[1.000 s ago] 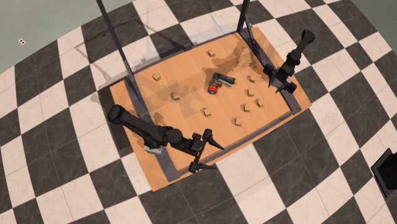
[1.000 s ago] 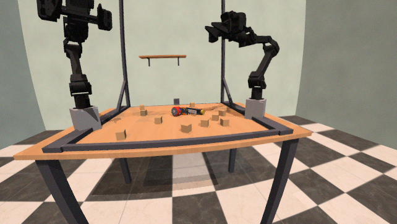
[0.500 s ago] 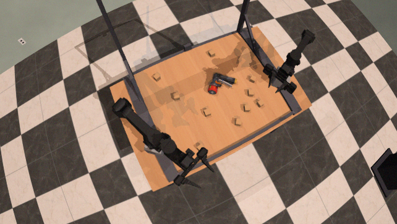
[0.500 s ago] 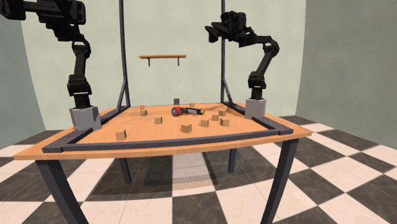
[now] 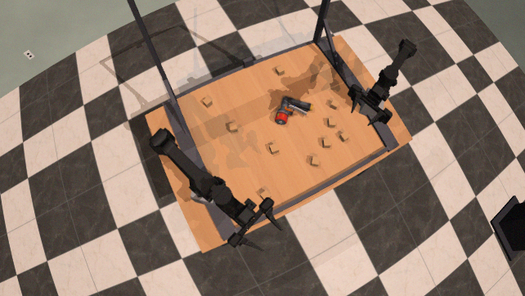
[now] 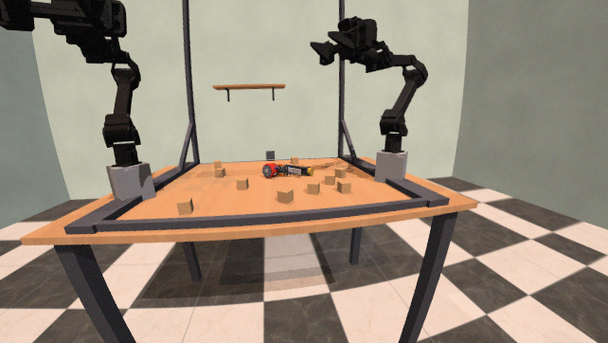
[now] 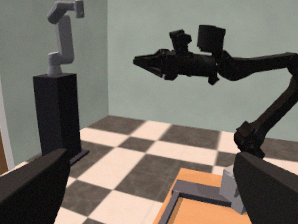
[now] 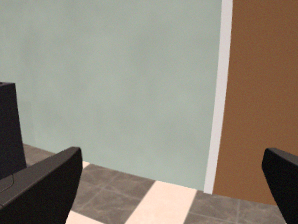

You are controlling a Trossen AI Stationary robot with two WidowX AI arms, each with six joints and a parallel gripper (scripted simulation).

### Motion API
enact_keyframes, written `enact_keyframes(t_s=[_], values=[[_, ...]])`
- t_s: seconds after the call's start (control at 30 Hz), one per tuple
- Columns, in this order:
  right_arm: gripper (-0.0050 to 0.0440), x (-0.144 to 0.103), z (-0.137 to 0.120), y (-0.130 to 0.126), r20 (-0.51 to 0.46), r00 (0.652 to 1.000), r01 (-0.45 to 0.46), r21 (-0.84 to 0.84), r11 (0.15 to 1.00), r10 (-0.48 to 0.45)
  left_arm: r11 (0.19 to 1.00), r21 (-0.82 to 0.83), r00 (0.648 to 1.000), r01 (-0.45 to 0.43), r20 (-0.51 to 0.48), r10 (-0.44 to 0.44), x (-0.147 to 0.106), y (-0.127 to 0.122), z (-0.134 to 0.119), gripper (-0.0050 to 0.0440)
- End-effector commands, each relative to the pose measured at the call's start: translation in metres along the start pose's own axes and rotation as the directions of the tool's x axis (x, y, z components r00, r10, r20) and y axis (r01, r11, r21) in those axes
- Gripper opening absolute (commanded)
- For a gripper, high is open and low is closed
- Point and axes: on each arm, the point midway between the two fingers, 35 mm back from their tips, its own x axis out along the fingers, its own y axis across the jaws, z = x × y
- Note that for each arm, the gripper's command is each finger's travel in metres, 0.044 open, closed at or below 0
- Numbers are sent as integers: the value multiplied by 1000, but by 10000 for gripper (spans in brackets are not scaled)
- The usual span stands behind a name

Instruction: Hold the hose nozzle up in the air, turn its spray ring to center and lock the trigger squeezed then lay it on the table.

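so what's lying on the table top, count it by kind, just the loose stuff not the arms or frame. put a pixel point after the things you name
small wooden blocks [image 5: 315, 161] [image 6: 285, 196]: 10
hose nozzle [image 5: 287, 108] [image 6: 283, 171]: 1
total: 11
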Motion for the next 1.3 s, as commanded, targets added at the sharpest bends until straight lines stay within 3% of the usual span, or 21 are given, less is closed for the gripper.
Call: enact_keyframes(t_s=[0.0,0.27,0.53,0.67,1.0,1.27], values=[[406,0,7,1,17,1000,-3,0,1000,3,1000,-3,1000,-3,14,3,-1,0,6,367],[406,0,7,1,17,1000,-3,0,1000,3,1000,-3,1000,-3,14,3,-1,0,6,367],[406,0,7,1,17,1000,-3,0,1000,3,953,-301,986,32,-145,-79,23,-30,-23,367],[406,0,7,1,17,1000,-3,0,1000,3,930,-367,978,23,-183,-96,28,-37,-31,367],[406,0,7,1,17,1000,-3,0,1000,3,772,-628,910,-101,-371,-183,44,-79,-72,367],[406,0,7,1,17,1000,-3,0,1000,3,657,-718,850,-230,-477,-223,48,-105,-97,367]])
